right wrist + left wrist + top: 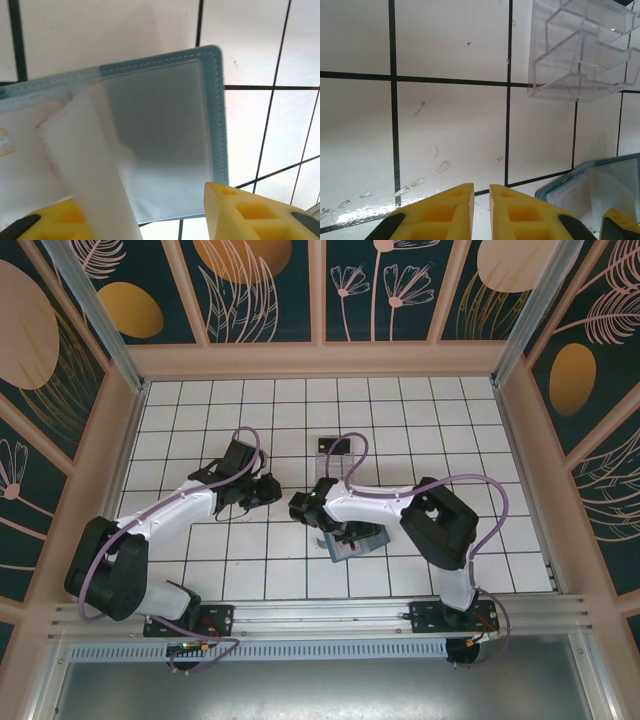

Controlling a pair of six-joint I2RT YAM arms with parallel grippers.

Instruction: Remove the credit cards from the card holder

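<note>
The card holder (165, 140) lies open on the tiles, teal-edged with clear pockets, right under my right gripper (135, 210). A pale credit card (22, 155) with pinkish marks sits in its left pocket. A blurred white strip (90, 170) stands up beside my left finger; I cannot tell whether it is a card or a pocket leaf. The right jaws stand wide apart. In the top view the right gripper (350, 533) hovers over the holder (357, 547). My left gripper (481, 187) is left of the holder's corner (600, 190), its fingers almost together, holding nothing.
A clear plastic tray (580, 50) (335, 448) stands on the tiles beyond the holder, also seen behind the right arm. The left gripper (270, 490) and the right wrist sit close together mid-table. Wooden walls ring the tiled floor.
</note>
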